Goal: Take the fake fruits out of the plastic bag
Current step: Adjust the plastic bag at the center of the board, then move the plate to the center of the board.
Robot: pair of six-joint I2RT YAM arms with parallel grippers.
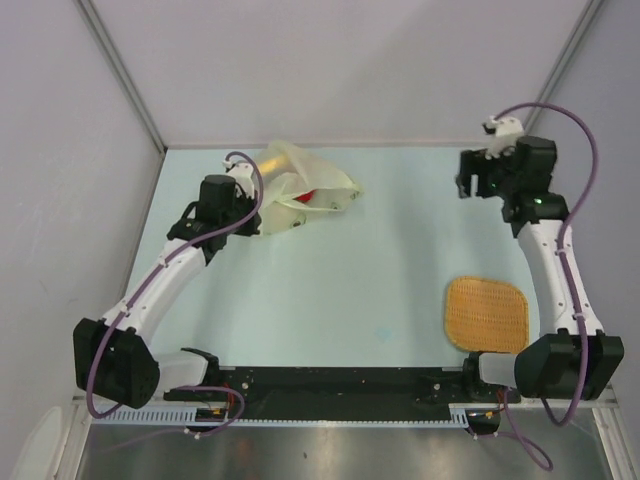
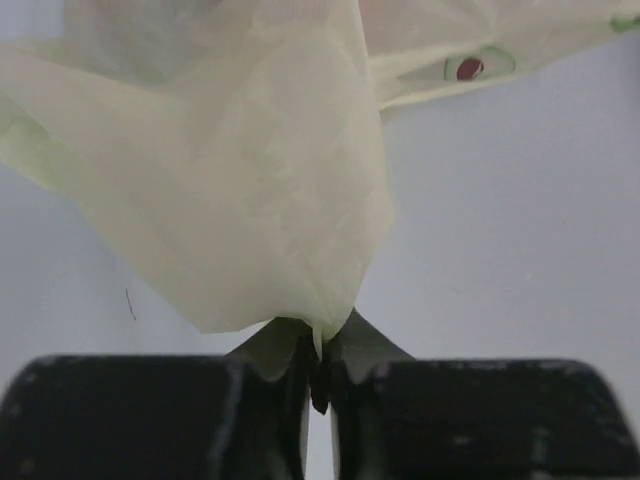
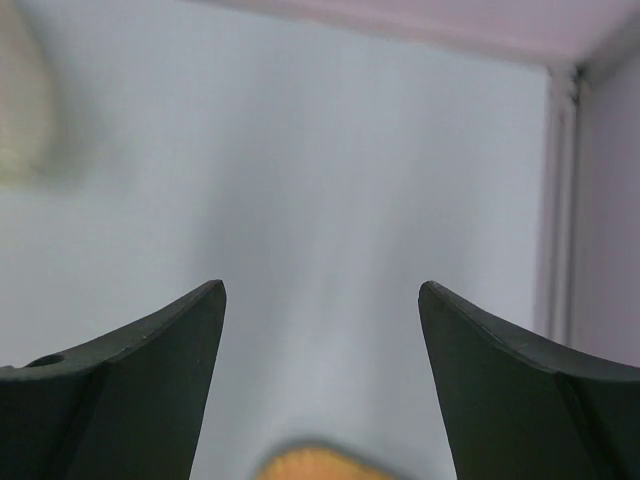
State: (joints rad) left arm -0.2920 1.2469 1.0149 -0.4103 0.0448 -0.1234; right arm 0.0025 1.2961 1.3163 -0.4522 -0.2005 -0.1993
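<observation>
Pale cream translucent plastic bag [image 1: 300, 170] sits on surface [image 1: 350, 290], far left of flat orange woven mat [image 1: 487, 313], red fake fruit [image 1: 322, 197] inside. Left jaws pinched on bag fold. Right jaws wide, empty, beyond mat.

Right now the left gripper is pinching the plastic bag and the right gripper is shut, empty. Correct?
Not quite. The right gripper is open, not shut: the right wrist view shows its jaws wide apart with nothing between them. The rest holds: the left gripper is pinching the plastic bag, and the right one is empty.
</observation>
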